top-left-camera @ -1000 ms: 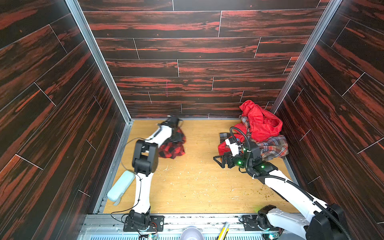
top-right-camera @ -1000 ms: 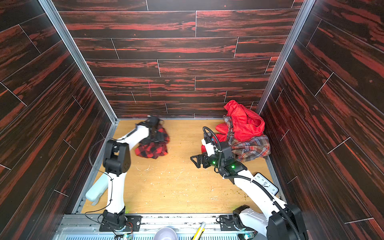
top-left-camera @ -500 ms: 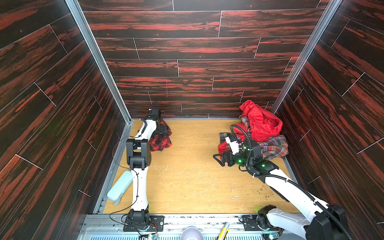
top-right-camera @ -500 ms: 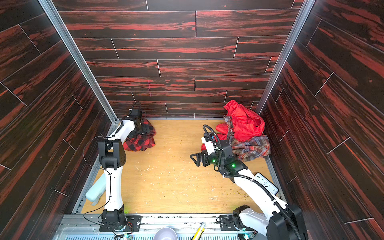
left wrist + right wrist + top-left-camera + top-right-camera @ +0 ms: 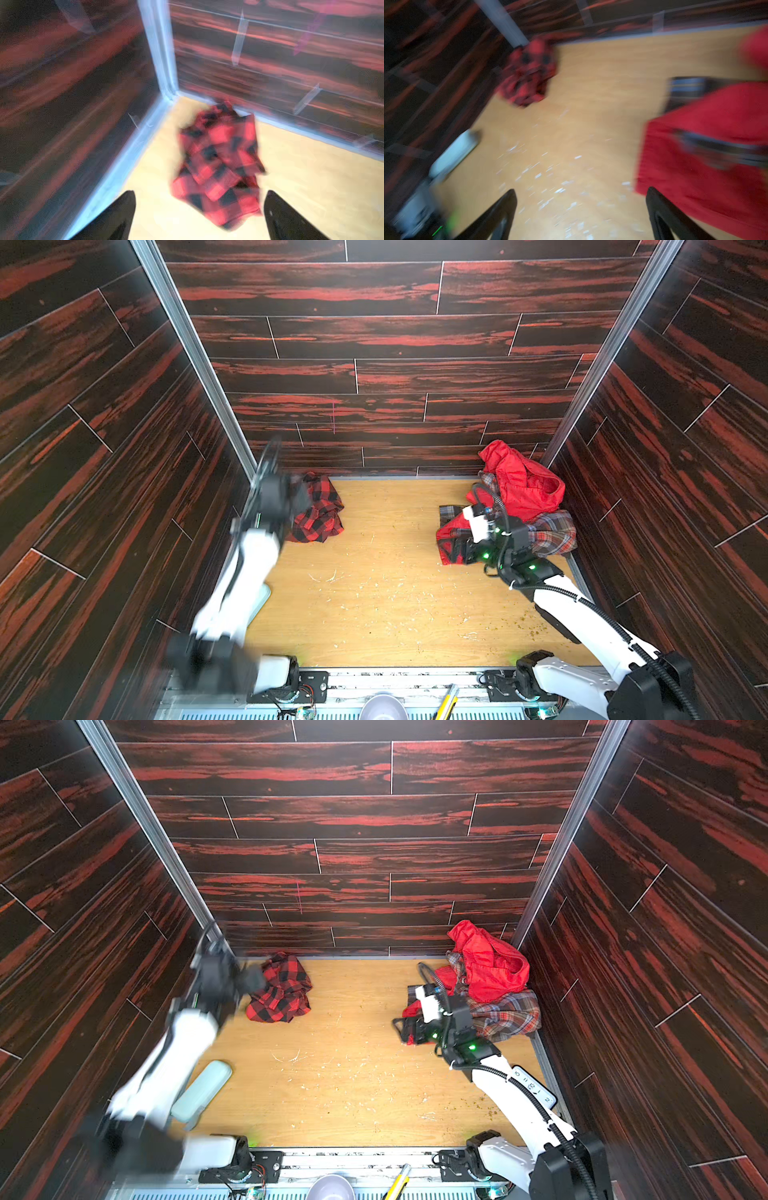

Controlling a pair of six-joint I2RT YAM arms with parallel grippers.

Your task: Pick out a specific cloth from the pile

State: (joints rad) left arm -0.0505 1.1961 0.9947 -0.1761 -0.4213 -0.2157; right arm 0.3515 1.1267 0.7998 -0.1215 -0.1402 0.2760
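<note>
- Left tool (image 5: pixel 289 499) shows in both top views as a dark blur just beside the cloth (image 5: pixel 319 510). The cloth lies crumpled on the tabletop (image 5: pixel 374 593) in the far left corner, and the pile (image 5: pixel 523 497) sits well apart in the far right corner.
- Right tool (image 5: pixel 454 548) is at the pile's near edge; I cannot judge its jaws from up here.
- On the left wrist view, my left tool (image 5: pixel 199 192) stands wide and empty, with the cloth (image 5: pixel 218 162) on the tabletop ahead of it, not pinched.
- On the right wrist view, the right tool (image 5: pixel 580 189) stands wide, gripping nothing. The pile's red garment (image 5: pixel 706 135) lies beside one finger, and the cloth (image 5: pixel 529 70) is far across the tabletop.
</note>
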